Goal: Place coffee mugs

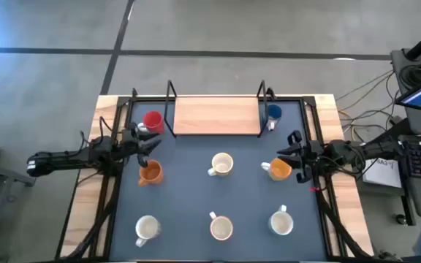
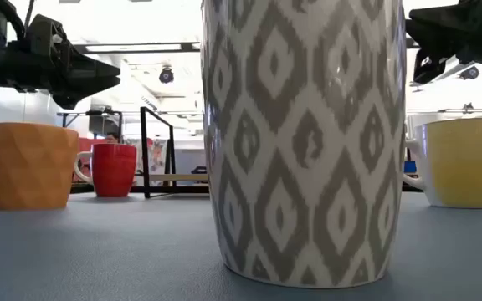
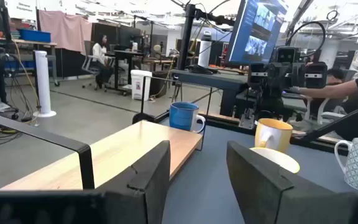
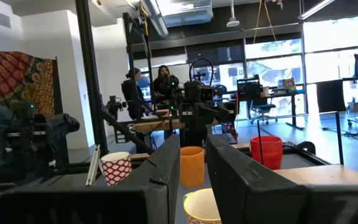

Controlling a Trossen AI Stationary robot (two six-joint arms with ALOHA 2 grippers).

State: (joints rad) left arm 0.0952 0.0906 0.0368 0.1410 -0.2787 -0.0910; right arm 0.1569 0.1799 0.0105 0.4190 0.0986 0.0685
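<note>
Mug count: eight on the dark mat (image 1: 196, 197).
I count one red mug (image 1: 153, 120), one blue mug (image 1: 273, 112), two orange mugs (image 1: 150, 172), four white mugs (image 1: 221, 165). The left gripper (image 1: 149, 145) and right gripper (image 1: 292, 155) both stand apart, empty.

Bright, even indoor light, with soft focus up close

Ceiling strip lamps (image 2: 141, 48) and tall daylit windows (image 4: 278, 56) light the room; shadows on the dark blue-grey table mat (image 1: 188, 197) are faint, and the grey-and-white diamond-patterned ceramic mug (image 2: 304, 138) fills the low view slightly blurred, its glaze showing pale glare.
</note>
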